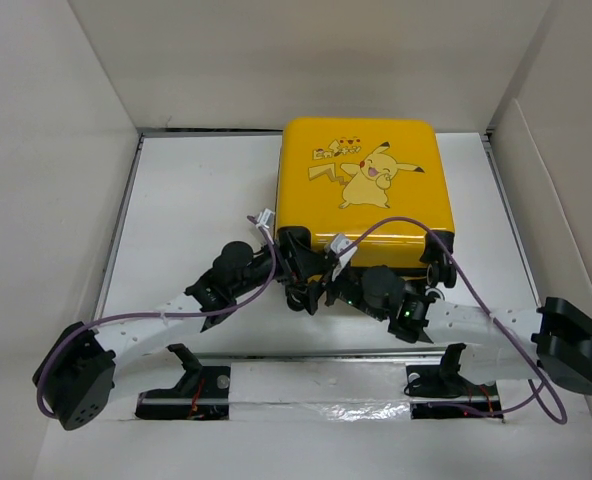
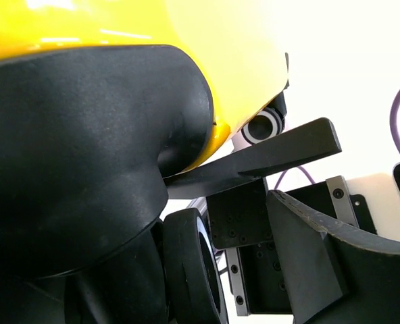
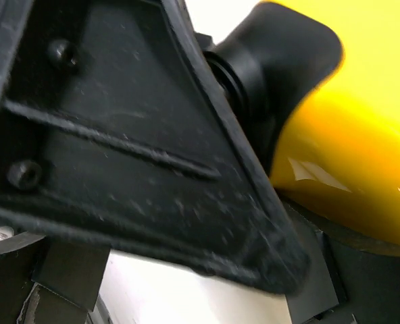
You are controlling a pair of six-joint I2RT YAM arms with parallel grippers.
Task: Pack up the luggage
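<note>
The luggage [image 1: 361, 180] lies flat and closed at the back middle of the table, a yellow shell with the Pikachu print facing up. Its black wheels face the arms. My left gripper [image 1: 298, 255] is at the near left corner of the case, right by a wheel. In the left wrist view the yellow shell [image 2: 186, 27] and a black wheel [image 2: 193, 270] fill the frame. My right gripper [image 1: 316, 290] is just below and in front of the left one. In the right wrist view one finger [image 3: 132, 148] blocks most of the frame beside the shell [image 3: 362, 121]. This view shows the right jaw gap wide open.
White walls [image 1: 36, 150] enclose the table on the left, back and right. Purple cables [image 1: 416, 225] loop over the near edge of the case. A second wheel [image 1: 438, 270] sits at the case's near right corner. The arm mounts [image 1: 306, 385] run along the near edge.
</note>
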